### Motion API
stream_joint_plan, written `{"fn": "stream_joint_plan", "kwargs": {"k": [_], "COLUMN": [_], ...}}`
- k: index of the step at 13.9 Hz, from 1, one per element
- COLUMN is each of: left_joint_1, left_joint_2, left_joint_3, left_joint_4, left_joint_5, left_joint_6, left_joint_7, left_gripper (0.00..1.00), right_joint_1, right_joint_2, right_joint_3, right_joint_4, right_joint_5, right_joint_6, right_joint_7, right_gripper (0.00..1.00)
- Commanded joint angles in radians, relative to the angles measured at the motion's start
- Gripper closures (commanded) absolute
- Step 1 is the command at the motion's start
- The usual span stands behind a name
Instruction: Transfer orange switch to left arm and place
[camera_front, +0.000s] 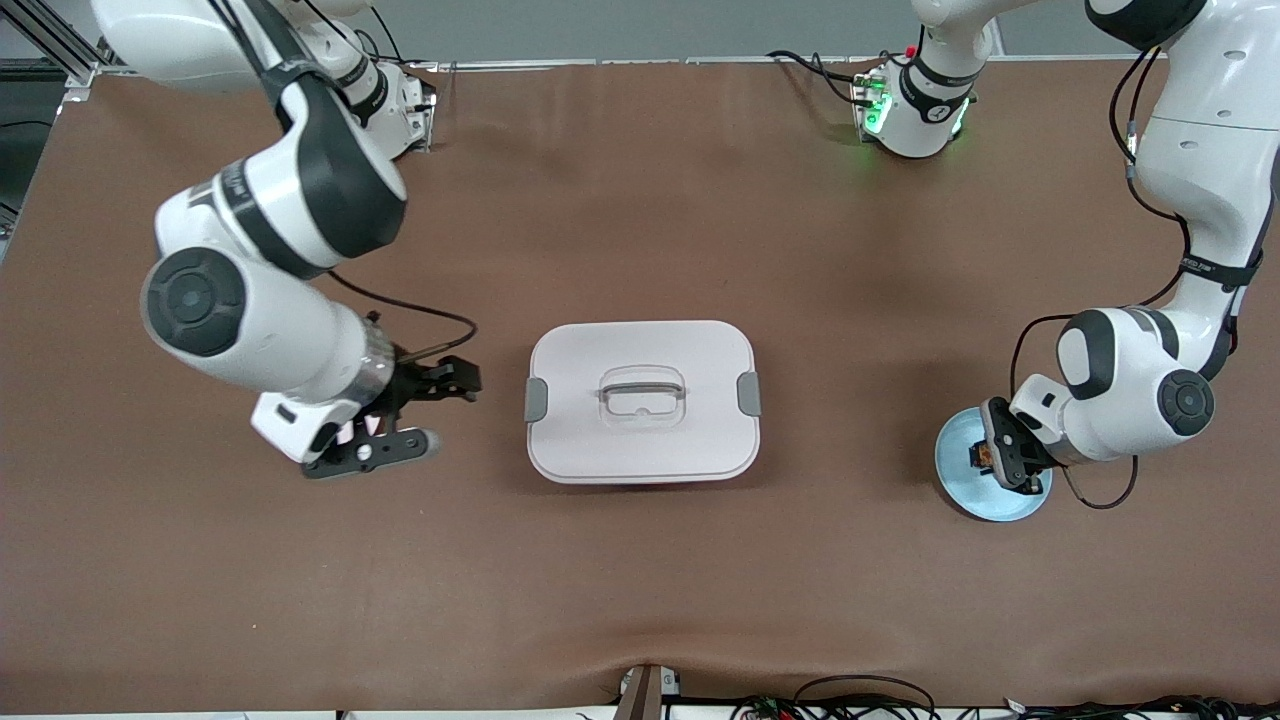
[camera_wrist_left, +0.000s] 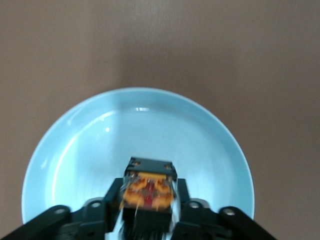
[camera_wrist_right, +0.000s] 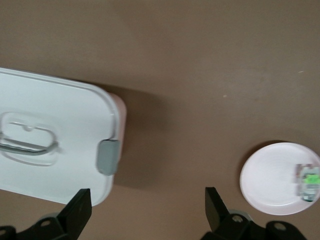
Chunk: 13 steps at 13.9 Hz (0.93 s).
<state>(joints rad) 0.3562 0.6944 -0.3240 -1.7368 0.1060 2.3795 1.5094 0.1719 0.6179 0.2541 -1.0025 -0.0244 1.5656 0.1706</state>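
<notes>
My left gripper (camera_front: 985, 458) sits low over the pale blue plate (camera_front: 960, 492) at the left arm's end of the table, fingers (camera_wrist_left: 112, 197) opening to let go of the orange switch (camera_wrist_left: 149, 186); in the left wrist view the little black block with its orange face sits squarely between the pads, above the plate's middle, and I cannot tell whether it touches the plate. My right gripper (camera_front: 425, 410) hangs over bare brown mat toward the right arm's end, just beside the box (camera_front: 641, 400), jaws spread wide and empty. The box, white with grey latches (camera_front: 536, 399) and a recessed handle (camera_front: 641, 392), lies mid-table between the two grippers. The right wrist view also shows a small white plate (camera_wrist_right: 280, 178) carrying a pale switch with a green centre (camera_wrist_right: 310, 181), lying apart from the box on the mat (camera_front: 640, 200).
</notes>
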Motion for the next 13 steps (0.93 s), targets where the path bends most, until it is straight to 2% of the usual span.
{"fn": "stream_joint_plan", "kwargs": {"k": [1, 3, 6, 13], "left_joint_1": [0.033, 0.033, 0.032, 0.032], "left_joint_2": [-0.010, -0.038, -0.107, -0.309], "left_joint_3": [-0.007, -0.007, -0.013, -0.018], "left_joint_4": [-0.007, 0.000, 0.017, 0.026], "left_joint_5": [0.012, 0.014, 0.008, 0.001], "left_joint_6": [-0.008, -0.014, -0.098, -0.293], "left_joint_7": [-0.023, -0.116, -0.340, -0.976], "left_gripper": [0.00, 0.00, 0.00, 0.00], "right_joint_1": [-0.070, -0.097, -0.117, -0.190], "right_joint_2": [-0.040, -0.052, -0.072, -0.083], "right_joint_3": [0.014, 0.013, 0.017, 0.016], "right_joint_4": [-0.013, -0.013, -0.013, -0.013], "right_joint_5": [-0.026, -0.035, -0.113, -0.115], "right_joint_6": [-0.062, -0.103, -0.133, -0.281], "right_joint_7": [-0.060, -0.098, -0.160, -0.146], "right_gripper": [0.00, 0.00, 0.00, 0.00]}}
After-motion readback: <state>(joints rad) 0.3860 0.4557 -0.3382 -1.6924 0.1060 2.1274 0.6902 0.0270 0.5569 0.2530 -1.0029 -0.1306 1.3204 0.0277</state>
